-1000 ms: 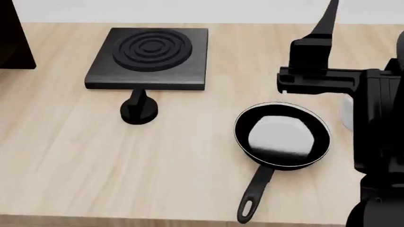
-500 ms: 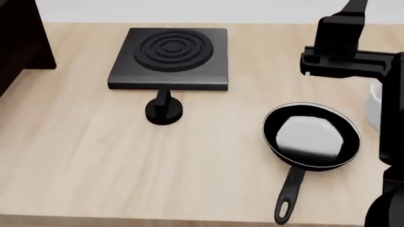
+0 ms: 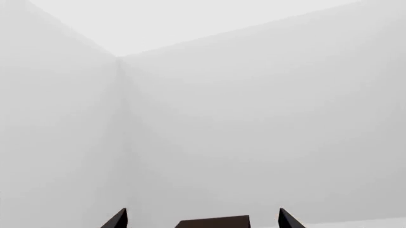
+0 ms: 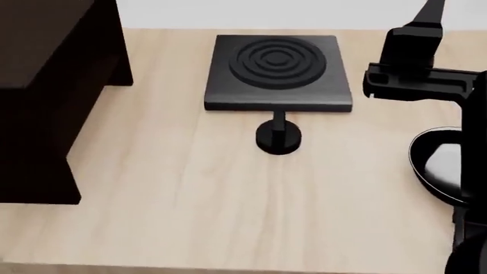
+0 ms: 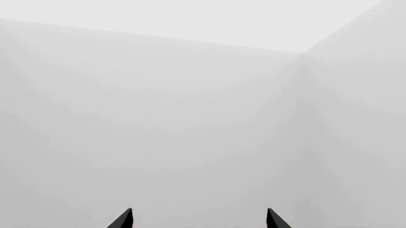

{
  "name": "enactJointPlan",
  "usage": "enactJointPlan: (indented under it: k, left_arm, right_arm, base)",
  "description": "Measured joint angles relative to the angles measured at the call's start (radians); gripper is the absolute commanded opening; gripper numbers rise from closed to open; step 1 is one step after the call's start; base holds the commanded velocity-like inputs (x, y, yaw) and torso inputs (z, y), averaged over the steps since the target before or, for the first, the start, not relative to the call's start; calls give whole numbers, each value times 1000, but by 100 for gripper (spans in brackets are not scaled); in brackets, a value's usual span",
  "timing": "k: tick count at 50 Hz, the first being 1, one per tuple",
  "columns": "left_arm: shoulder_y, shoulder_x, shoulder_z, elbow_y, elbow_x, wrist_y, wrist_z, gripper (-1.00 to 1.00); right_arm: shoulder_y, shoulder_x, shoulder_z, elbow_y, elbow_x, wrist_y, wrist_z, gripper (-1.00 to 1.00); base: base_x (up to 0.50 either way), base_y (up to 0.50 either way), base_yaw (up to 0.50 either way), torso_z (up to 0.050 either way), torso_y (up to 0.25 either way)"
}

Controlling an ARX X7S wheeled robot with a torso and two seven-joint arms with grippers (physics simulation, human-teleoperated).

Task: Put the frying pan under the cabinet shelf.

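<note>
The frying pan lies on the table at the head view's right edge. Only its left part shows, with silvery rim and glossy inside; its handle is out of view. The cabinet shelf, large and nearly black, stands at the left. My right arm hangs above the table in front of the pan. My right gripper is open and empty, facing a blank wall. My left gripper is open and empty, with a dark brown flat top beyond it, apparently the cabinet. It does not show in the head view.
A square black stove plate with concentric rings lies at the back middle of the wooden table. A small black round knob stands just in front of it. The table's front edge runs along the bottom of the head view.
The head view has swung left: the stove plate, knob and pan have shifted right, the pan now half out of view, and the cabinet has come in at the left.
</note>
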Motion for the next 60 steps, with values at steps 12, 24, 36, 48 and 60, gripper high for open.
enactJointPlan:
  k: [12,24,36,48,60]
  left_arm:
    - [4,0,26,-10,-1,17,-10,100]
    - [15,-3,32,-11,-5,24,-13,100]
    - [-1,-9,4,9,-8,-2,-25,100]
    - [211,-187,-386,57,-294,-4,-220,100]
    - [606,-248,-910,41,-526,121,-283,100]
  right_arm:
    - [-16,9,12,-1,13,0,-10,100]
    - [-22,18,8,-12,26,15,-14,100]
    - [-29,26,16,-30,32,26,-13,100]
    - [-48,31,25,-19,36,-4,-18,100]
    - [-56,28,16,-6,44,-32,-22,100]
  base:
    - [107,485,0,0,0]
    - [50,145,0,0,0]
    - [0,0,0,0,0]
    - [0,0,0,0,0]
    - [0,0,0,0,0]
